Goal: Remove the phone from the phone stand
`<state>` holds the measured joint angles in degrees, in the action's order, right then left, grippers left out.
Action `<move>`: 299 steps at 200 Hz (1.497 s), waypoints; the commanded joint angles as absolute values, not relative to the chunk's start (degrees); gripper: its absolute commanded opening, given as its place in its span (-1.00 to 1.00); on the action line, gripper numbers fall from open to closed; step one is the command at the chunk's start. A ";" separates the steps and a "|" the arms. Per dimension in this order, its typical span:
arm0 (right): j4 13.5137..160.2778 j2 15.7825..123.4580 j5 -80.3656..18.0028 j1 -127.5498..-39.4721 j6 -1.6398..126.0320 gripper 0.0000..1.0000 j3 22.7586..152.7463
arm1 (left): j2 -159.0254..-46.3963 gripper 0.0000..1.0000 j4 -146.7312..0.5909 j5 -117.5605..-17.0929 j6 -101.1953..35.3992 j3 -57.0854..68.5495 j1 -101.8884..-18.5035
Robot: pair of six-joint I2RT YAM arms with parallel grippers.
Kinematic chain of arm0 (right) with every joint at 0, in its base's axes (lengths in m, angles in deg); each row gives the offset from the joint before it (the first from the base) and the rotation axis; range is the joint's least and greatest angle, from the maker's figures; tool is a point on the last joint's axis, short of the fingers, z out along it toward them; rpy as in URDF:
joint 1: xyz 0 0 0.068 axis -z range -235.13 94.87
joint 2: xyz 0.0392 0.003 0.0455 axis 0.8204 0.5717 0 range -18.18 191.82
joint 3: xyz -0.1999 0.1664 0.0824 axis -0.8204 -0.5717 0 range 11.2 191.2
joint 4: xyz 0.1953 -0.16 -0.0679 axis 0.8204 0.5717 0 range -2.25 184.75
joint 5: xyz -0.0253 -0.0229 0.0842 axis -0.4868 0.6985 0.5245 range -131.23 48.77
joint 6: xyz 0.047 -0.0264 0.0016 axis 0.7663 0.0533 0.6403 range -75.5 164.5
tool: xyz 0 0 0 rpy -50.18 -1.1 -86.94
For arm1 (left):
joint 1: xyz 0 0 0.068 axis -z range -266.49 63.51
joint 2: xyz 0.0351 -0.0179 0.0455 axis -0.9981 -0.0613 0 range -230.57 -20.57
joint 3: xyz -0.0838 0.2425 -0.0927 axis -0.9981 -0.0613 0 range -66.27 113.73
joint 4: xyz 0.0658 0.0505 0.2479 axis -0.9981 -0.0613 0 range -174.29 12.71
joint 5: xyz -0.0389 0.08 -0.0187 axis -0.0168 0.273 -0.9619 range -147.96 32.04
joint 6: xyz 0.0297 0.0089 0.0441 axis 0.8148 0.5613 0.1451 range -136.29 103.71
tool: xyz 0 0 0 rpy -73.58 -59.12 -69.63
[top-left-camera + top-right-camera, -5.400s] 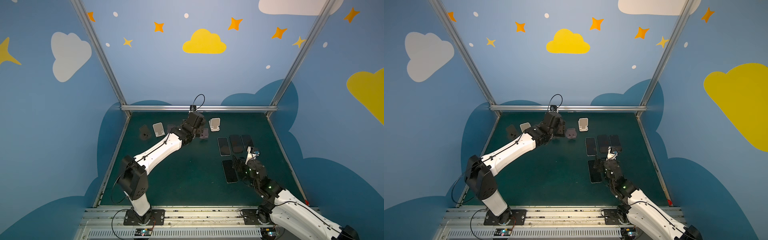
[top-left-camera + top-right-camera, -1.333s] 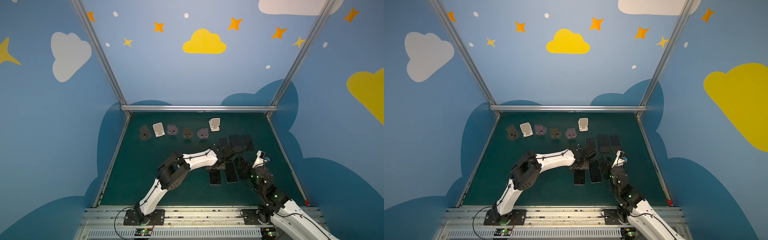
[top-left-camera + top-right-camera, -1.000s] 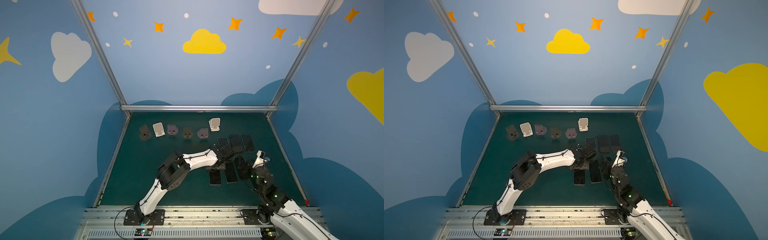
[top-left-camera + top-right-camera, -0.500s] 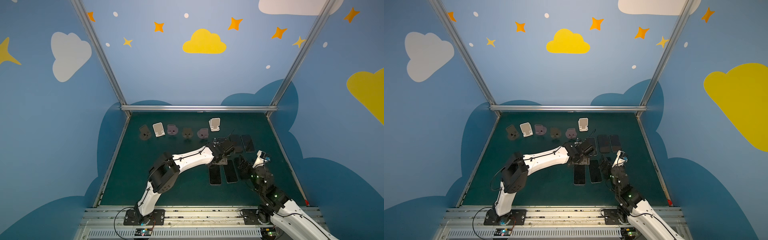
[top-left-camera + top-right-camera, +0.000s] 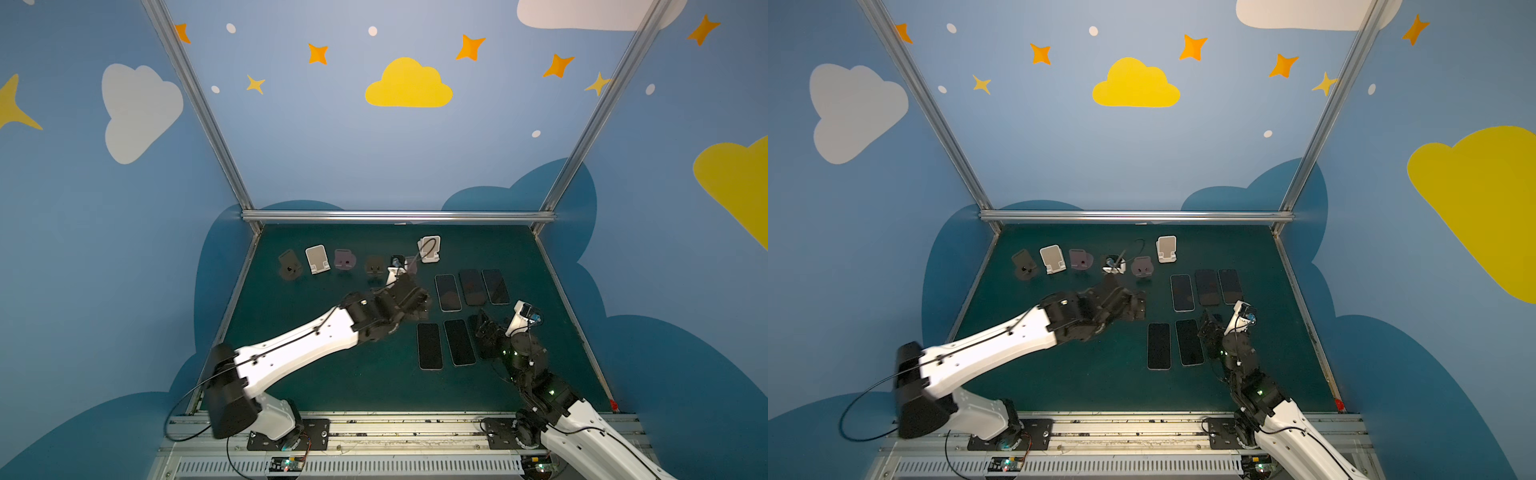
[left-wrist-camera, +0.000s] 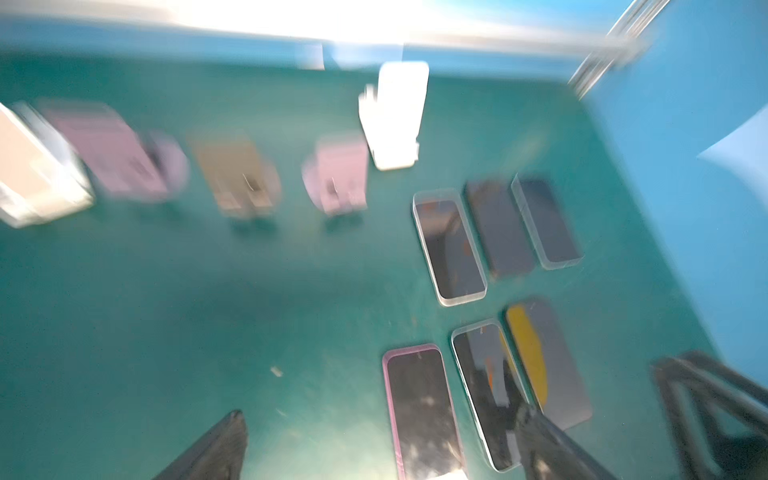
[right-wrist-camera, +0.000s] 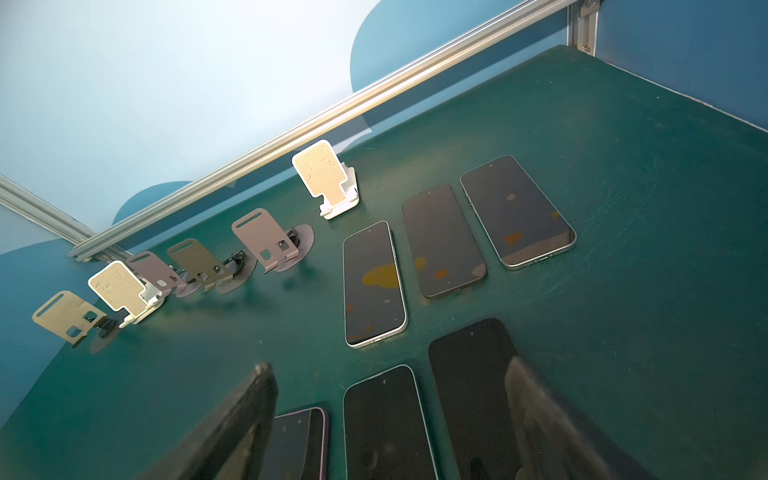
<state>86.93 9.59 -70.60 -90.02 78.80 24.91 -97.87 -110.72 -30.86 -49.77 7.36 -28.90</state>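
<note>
The phone (image 5: 429, 345) in its pink case (image 6: 419, 411) lies flat on the green mat, at the left end of the near row of phones. The phone stands (image 5: 345, 258) line the back of the mat, and every one is empty, as the right wrist view also shows (image 7: 266, 239). My left gripper (image 5: 419, 301) hangs open and empty above the mat, behind and left of that phone; the left wrist view is blurred and shows its fingers wide apart (image 6: 380, 415). My right gripper (image 5: 484, 328) is open over the near row's right end (image 7: 390, 370).
Several other dark phones (image 5: 472, 286) lie flat in two rows on the right half of the mat. A white stand (image 5: 1166, 248) is the rightmost of the back row. An aluminium rail (image 5: 395, 215) and blue walls close the mat in.
My left gripper has opened, let go of the pink-cased phone in the near row and drawn back up and to the left. The phone stays flat. The right arm has not moved.
</note>
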 commanded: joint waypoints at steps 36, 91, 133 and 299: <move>79.11 14.39 -63.94 -89.76 80.03 0.81 23.60 | -76.05 1.00 -102.87 -16.12 -42.16 -11.67 -26.02; 85.56 13.84 -73.28 -89.93 80.28 0.81 28.94 | -60.21 1.00 -75.70 3.90 -19.21 -35.14 -32.19; 79.93 12.77 -70.95 -89.60 66.90 0.81 28.49 | -52.98 1.00 -45.17 -22.92 -12.71 -60.07 -58.25; 54.31 32.80 -61.01 -73.19 37.07 0.90 19.03 | -107.34 1.00 -28.89 -54.40 -21.92 -45.63 -88.95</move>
<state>64.24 25.57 -66.36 -76.14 40.90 19.49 -107.24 -24.36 -49.60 -21.31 -51.00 -88.66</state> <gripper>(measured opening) 0.948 0.997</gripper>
